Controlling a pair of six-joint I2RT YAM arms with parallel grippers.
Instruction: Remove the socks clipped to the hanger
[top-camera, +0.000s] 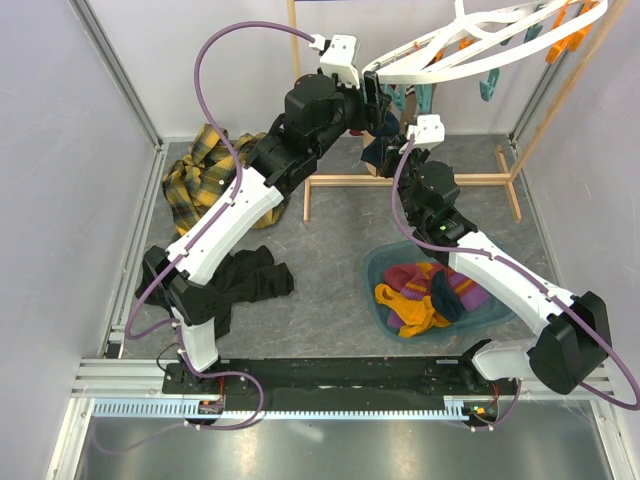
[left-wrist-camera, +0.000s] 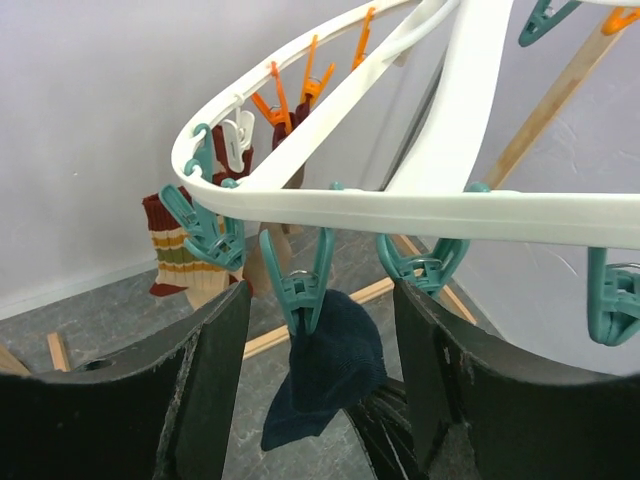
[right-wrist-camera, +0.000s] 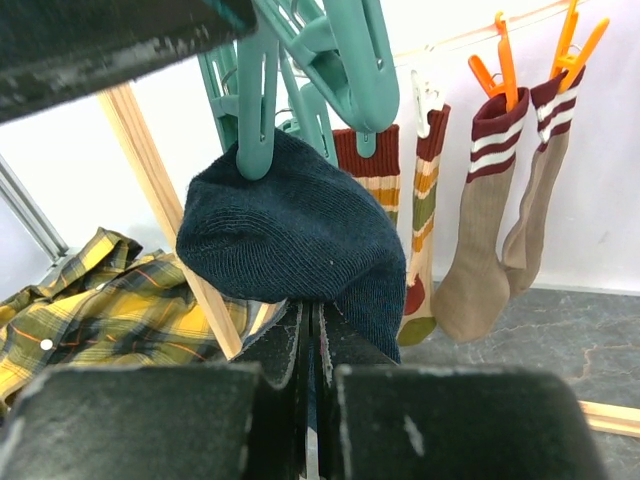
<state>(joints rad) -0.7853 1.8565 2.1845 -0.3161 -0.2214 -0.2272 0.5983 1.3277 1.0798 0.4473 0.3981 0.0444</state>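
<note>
Between right fingers (right-wrist-camera: 452, 420), perhaps sock (right-wrist-camera: 290, 235) hem

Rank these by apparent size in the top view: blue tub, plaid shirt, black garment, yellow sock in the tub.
1. blue tub
2-3. plaid shirt and black garment: alike, and both are partly hidden by the left arm
4. yellow sock

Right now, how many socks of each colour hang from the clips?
From the right wrist view:
navy sock: 1
striped socks: 2
beige socks with maroon tops: 2
Total: 5
</note>
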